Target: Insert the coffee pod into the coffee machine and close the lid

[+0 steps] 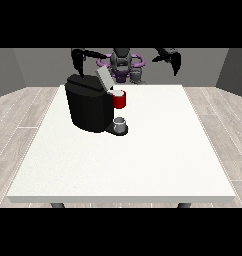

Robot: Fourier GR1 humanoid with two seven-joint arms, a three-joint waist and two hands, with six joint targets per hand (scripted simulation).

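Table [143, 165] in foreground; farther back, coffee machine [88, 107], lid [104, 77] tilted open, red pod holder [119, 100] just beside it, cup [120, 123] below. Coffee pod itself not discernible. Behind, hand at view's left [79, 61] nearer the lid, hand at view's right [174, 61] well apart; finger state of both impossible to tell.

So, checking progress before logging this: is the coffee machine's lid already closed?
No. The lid stands tilted up above the coffee machine, leaving the red pod holder uncovered.

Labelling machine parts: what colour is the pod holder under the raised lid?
Red, seen in the front view: pod holder on the black coffee machine.
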